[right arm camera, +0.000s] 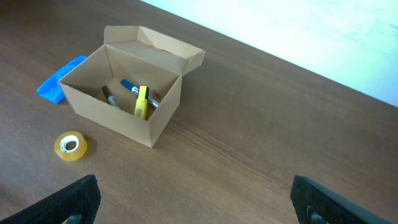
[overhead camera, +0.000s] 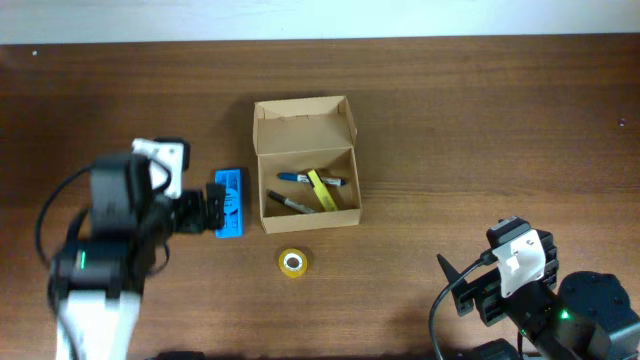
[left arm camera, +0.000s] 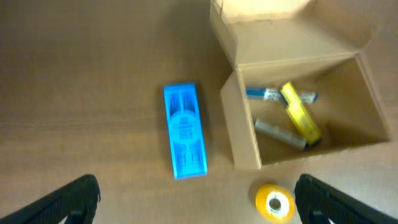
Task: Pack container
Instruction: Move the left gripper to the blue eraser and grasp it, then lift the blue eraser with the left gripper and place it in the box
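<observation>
The tan cardboard box (overhead camera: 345,212) stands open at the table's middle, its flap lid (overhead camera: 303,124) up at the back. Inside lie a blue marker (overhead camera: 300,179), a yellow marker (overhead camera: 321,192) and a dark marker (overhead camera: 290,204). The box also shows in the left wrist view (left arm camera: 242,134) and the right wrist view (right arm camera: 121,118). A flat blue case (overhead camera: 230,203) lies left of the box. A yellow tape roll (overhead camera: 293,263) lies in front of it. My left gripper (left arm camera: 198,199) is open and empty, above the table near the blue case (left arm camera: 185,130) and the tape roll (left arm camera: 274,201). My right gripper (right arm camera: 196,199) is open and empty at the front right.
The wooden table (overhead camera: 480,130) ends at a pale wall along the back edge. The left arm (overhead camera: 110,230) sits at the left and the right arm (overhead camera: 530,290) at the front right corner.
</observation>
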